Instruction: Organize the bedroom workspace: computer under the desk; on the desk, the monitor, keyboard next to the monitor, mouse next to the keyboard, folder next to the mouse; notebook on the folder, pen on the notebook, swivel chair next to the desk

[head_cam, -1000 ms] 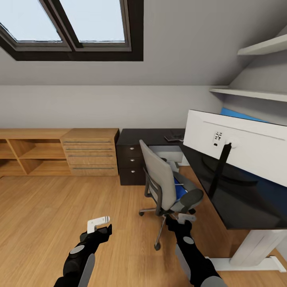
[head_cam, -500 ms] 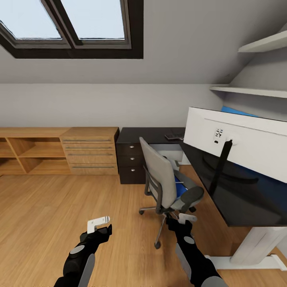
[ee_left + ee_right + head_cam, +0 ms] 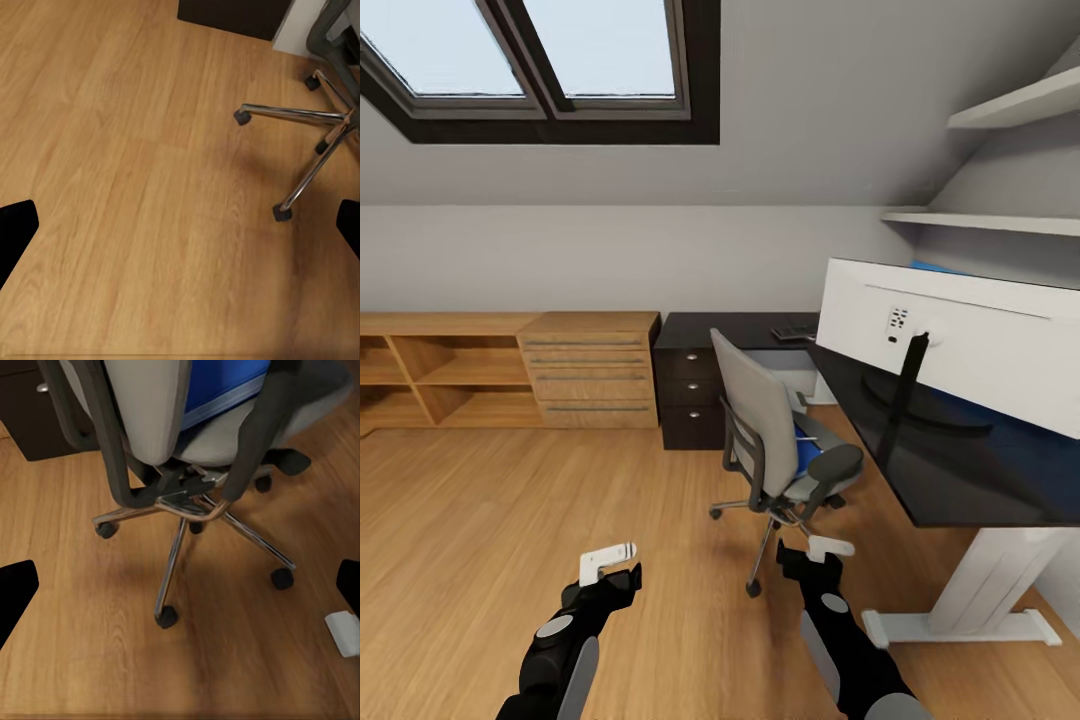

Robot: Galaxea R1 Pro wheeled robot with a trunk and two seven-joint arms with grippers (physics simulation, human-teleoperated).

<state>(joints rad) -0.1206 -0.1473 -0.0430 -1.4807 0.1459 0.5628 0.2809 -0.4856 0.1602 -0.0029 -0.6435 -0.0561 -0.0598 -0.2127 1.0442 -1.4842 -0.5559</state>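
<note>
The grey swivel chair (image 3: 770,435) stands on the oak floor beside the black-topped desk (image 3: 935,485), its back turned to me. A bright blue folder (image 3: 807,457) lies on its seat and also shows as the folder (image 3: 225,390) past the backrest of the chair (image 3: 154,405). The monitor (image 3: 960,340) stands on the desk with its pale back toward me. A dark keyboard (image 3: 794,331) lies on the desk's far wing. My left gripper (image 3: 610,566) hangs open over bare floor. My right gripper (image 3: 815,552) is open just behind the chair's chrome base (image 3: 187,510), holding nothing.
Dark desk drawers (image 3: 685,395) and an oak dresser (image 3: 590,370) line the far wall, with open oak shelving (image 3: 430,380) to the left. The desk's white foot (image 3: 960,625) rests on the floor at right. Wall shelves (image 3: 1000,220) hang above the desk. Chair casters (image 3: 283,213) spread over the floor.
The whole head view has shifted: the camera moved, bringing more of the desk's white foot into view. Both arms keep the same pose, both grippers open.
</note>
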